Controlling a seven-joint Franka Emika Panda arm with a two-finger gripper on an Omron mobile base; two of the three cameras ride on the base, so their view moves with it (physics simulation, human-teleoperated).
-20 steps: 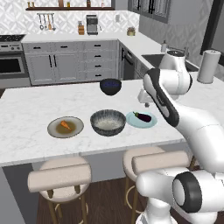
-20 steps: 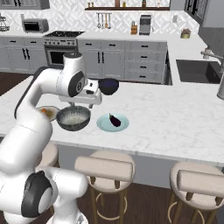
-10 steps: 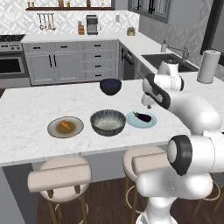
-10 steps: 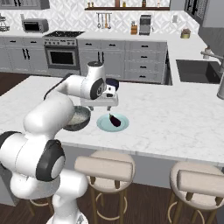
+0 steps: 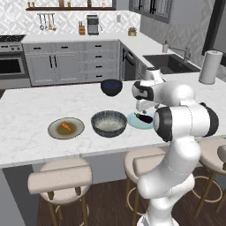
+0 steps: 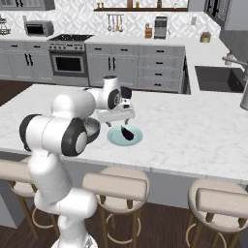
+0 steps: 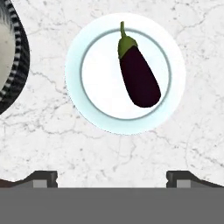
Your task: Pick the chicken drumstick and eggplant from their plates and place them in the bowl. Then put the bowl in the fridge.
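The eggplant [image 7: 138,75] is a glossy dark-purple oval with a green cap and a thin stem. In the hand view it lies on the teal plate [image 7: 94,111], stem toward 12 o'clock and blunt end toward 5 o'clock, off-centre toward the plate's 2 o'clock side. From the left base view the eggplant [image 5: 144,117] is a small dark shape on that plate [image 5: 134,120], partly hidden by the arm.

The bowl [image 5: 109,123], streaked grey-blue outside and paler inside, sits just beside the teal plate at its 9 o'clock in the left base view; the two look close, but I cannot tell whether they touch. Its striped rim [image 7: 15,65] cuts into the hand view at 9 o'clock.

Farther out at 9 o'clock of the bowl lies the olive plate [image 5: 57,131], carrying the drumstick [image 5: 65,126], a small orange-brown tapered piece near its middle. At 12 o'clock of the bowl stands a navy bowl [image 5: 111,87], well apart from it.

All of these rest on the white marble counter [image 5: 26,110]. The gripper [image 6: 120,121] hangs above the teal plate [image 6: 117,140], over its near edge. Its two dark tips [image 7: 43,178] stand wide apart at the bottom of the hand view, with bare marble between them and nothing held: the jaws are spread.
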